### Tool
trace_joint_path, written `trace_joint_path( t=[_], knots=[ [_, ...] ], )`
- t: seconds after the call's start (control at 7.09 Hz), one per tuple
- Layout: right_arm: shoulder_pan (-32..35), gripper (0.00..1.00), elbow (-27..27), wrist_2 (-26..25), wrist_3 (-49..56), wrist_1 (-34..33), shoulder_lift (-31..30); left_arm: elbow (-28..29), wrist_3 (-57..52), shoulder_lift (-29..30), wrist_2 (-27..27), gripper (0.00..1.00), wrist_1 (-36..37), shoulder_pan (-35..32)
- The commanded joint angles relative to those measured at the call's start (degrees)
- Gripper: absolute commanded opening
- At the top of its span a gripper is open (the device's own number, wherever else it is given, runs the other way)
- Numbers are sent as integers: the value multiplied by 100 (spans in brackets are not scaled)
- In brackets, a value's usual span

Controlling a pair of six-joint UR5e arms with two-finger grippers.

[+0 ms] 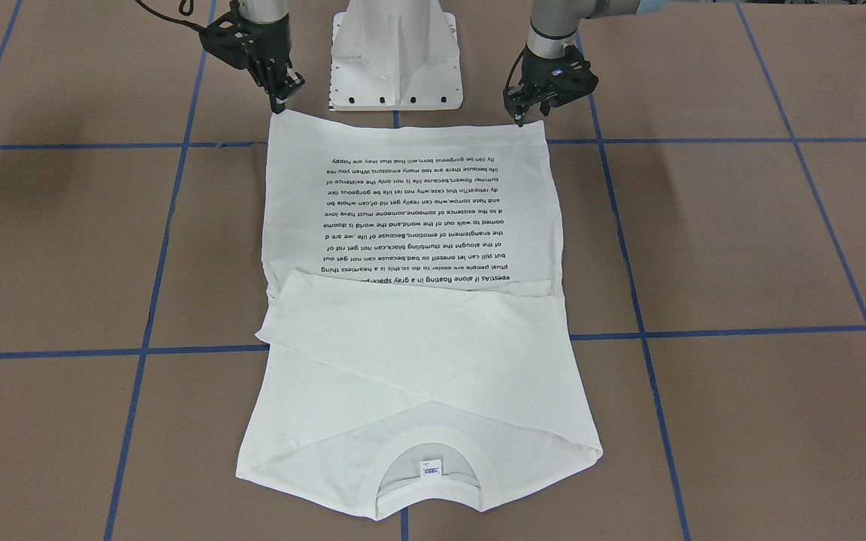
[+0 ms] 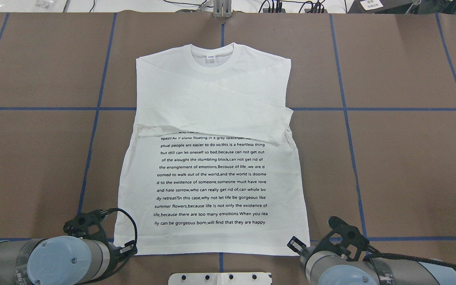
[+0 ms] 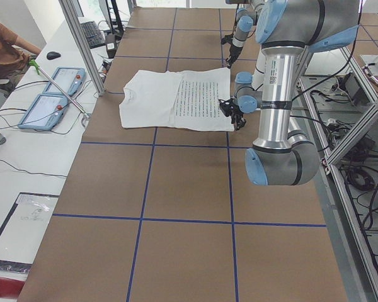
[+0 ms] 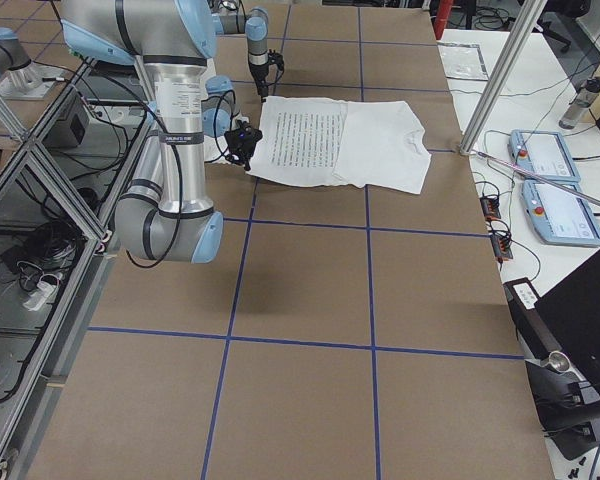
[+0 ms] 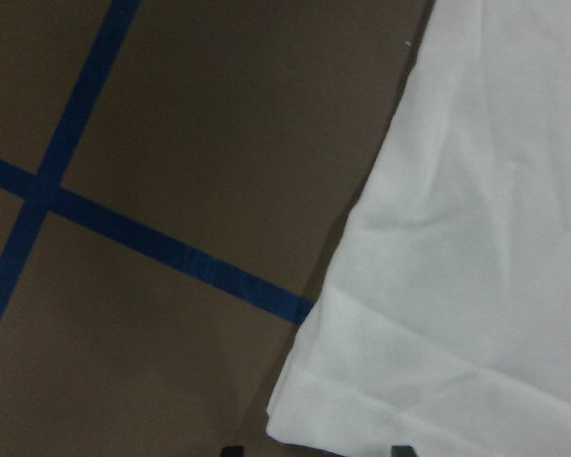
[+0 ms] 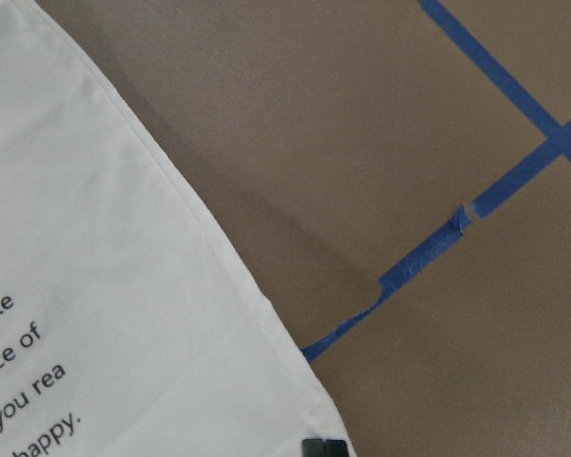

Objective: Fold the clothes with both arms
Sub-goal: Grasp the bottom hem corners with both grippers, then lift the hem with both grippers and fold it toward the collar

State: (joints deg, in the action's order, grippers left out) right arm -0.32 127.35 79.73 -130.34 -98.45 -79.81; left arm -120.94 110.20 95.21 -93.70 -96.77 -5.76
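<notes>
My left hand point(image 1: 531, 114) sat wide at a near hem corner of the T-shirt point(image 1: 403, 346); the right hand was shut. A one-layer pinch might have skewed the fold.

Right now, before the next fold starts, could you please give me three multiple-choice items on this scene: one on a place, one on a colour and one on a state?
1. Where does the collar of the T-shirt lie?
A. at the end nearest the robot
B. at the end farthest from the robot
C. tucked under the shirt

2. What colour are the tape lines on the table?
A. red
B. blue
C. yellow

3. How do the sleeves lie?
A. spread out sideways
B. hanging off the table
C. folded across the chest

Answers:
1 B, since the overhead view shows the collar at the far end of the shirt.
2 B, since the grid on the brown surface is blue in every view.
3 C, since both sleeves cross over the chest, just above the printed text.
</notes>
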Motion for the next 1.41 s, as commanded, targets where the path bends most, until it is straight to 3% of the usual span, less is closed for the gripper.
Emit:
trace_joint_path(
  t=[0.0, 0.28, 0.56, 0.85, 1.27],
  knots=[
    [-3, 0, 27, -1, 0, -129, 18, 18, -25, -2, 123, 57, 9, -22],
    [-12, 0, 36, -1, 0, -130, 27, 44, -25, -2, 124, 50, 9, -40],
    [6, 0, 27, -1, 0, -130, 27, 44, -25, -124, 168, 0, 9, -57],
    [6, 0, 27, -1, 0, -130, 19, -69, -25, -160, 151, 0, 9, -66],
    [76, 0, 403, 8, 0, -296, -25, -1227, 45, -117, 124, 0, 9, -75]
  ],
)
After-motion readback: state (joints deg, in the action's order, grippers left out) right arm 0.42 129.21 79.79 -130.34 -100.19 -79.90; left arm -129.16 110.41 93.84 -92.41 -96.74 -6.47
